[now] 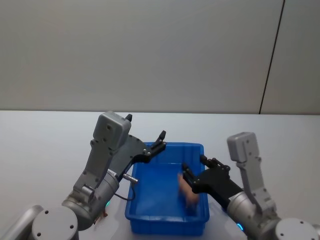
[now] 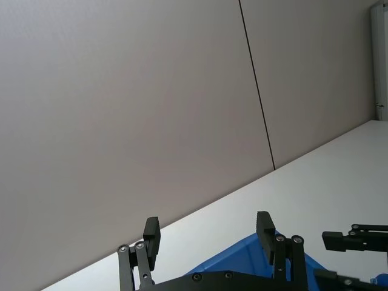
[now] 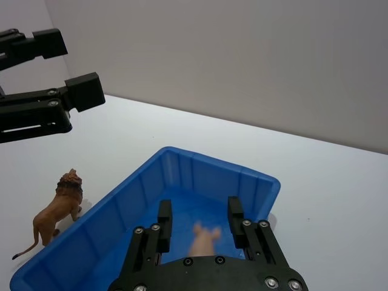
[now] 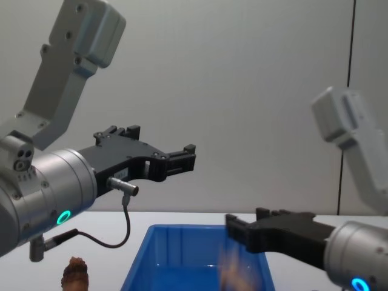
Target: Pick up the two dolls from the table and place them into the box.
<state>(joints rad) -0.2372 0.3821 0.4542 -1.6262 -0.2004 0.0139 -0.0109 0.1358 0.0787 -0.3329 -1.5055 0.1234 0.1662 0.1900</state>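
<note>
1. Soft, even light fills the scene, seemingly from overhead; the grey wall [image 1: 150,50] shows no hot spots.
2. The white table [image 3: 315,182] is bright, without glare.
3. The lion figure [image 3: 57,209] casts a faint, soft-edged shadow toward the blue bin [image 3: 121,206].
4. The pale pink doll [image 1: 188,192] is smeared by motion blur, its outline lost.
5. A teal indicator light [image 4: 62,216] glows on the left arm.
</note>
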